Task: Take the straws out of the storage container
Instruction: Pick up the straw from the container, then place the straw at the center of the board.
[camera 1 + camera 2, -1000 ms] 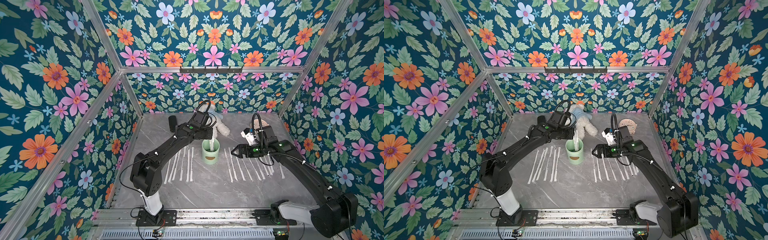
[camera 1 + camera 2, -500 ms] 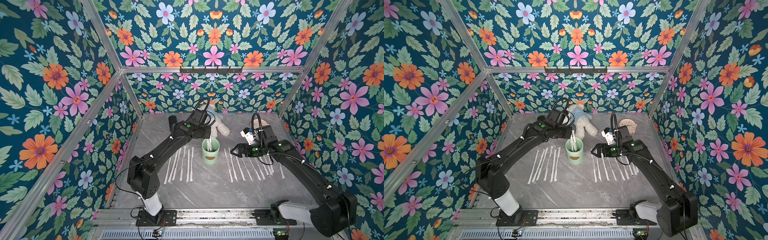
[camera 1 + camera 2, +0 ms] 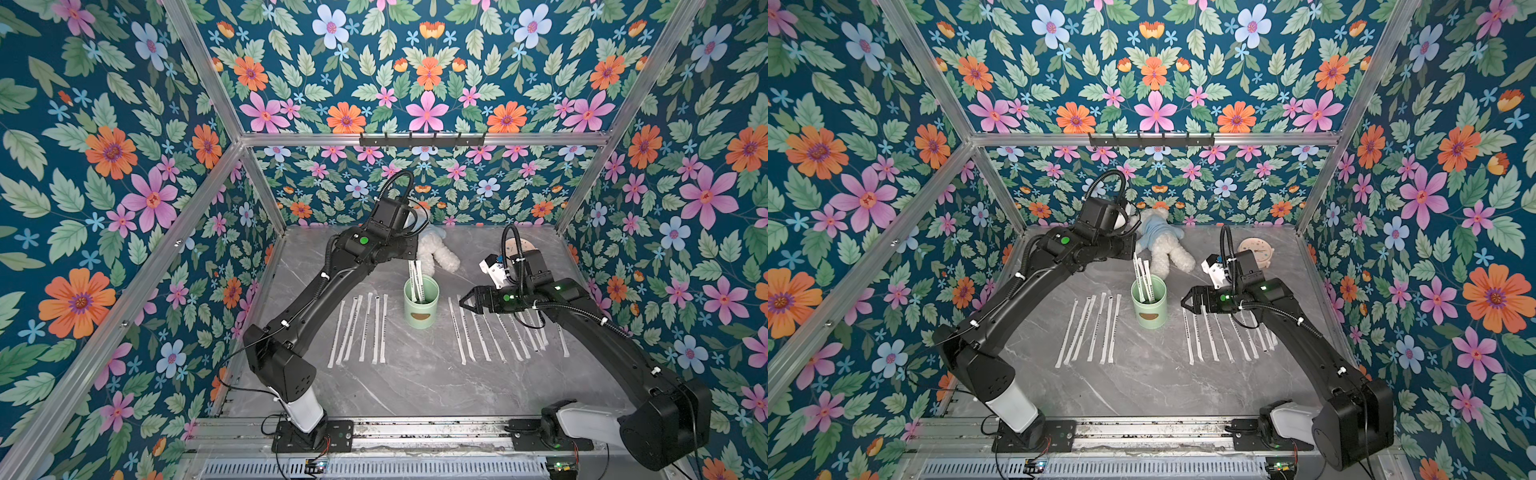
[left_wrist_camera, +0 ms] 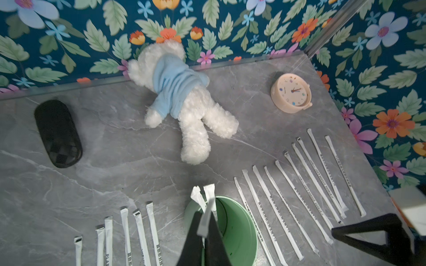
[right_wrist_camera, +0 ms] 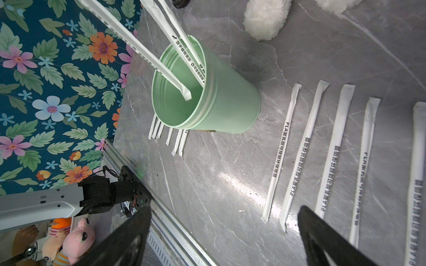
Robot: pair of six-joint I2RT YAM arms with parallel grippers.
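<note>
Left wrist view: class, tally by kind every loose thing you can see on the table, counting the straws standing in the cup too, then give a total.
straws: 19
mint-green cup: 1
plush bear: 1
clock: 1
black oval case: 1
Total: 23

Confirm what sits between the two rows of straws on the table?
The storage container, with straws standing in it; clear in both top views.
</note>
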